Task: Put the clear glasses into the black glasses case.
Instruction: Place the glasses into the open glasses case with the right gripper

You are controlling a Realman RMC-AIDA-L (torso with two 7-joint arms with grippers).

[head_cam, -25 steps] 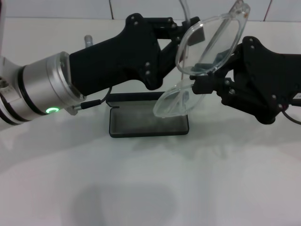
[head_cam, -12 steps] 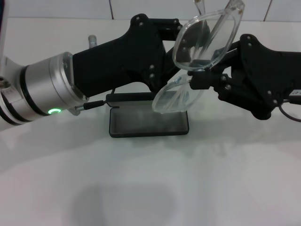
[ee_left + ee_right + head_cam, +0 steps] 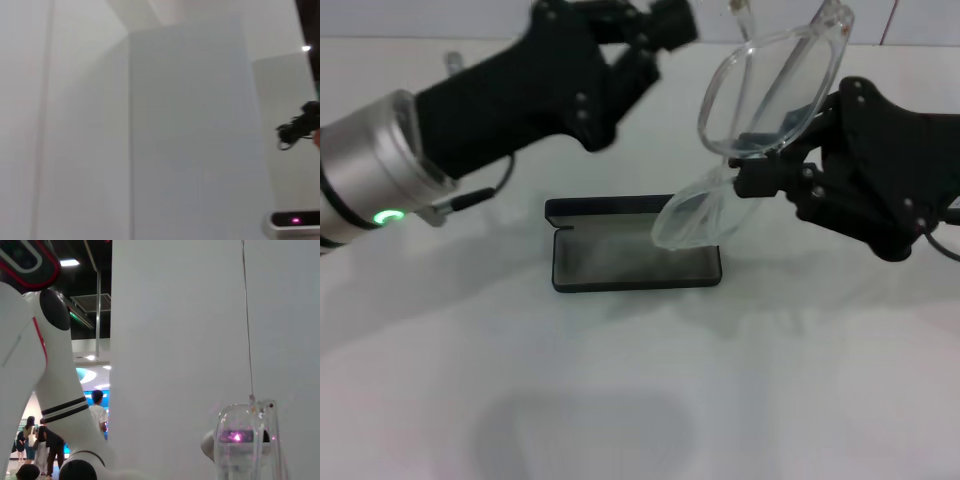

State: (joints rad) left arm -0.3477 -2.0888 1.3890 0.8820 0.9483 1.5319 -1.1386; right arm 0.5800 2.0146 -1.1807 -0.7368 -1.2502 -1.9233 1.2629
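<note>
The clear glasses hang tilted in the air, one lens high and the other lens low over the right end of the black glasses case. My right gripper reaches in from the right, shut on the glasses near their bridge. The case lies open on the white table, grey lining up, its lid folded back behind it. My left gripper is raised at the upper left, well apart from the glasses and the case. In the right wrist view a piece of clear plastic shows close to the camera.
The white table spreads wide in front of the case. A tiled wall runs behind it. The left wrist view shows mostly a pale wall; the right wrist view shows a white robot body and people far off.
My left arm has pulled away from the glasses, up and to the left. The right gripper still holds the glasses over the case.
</note>
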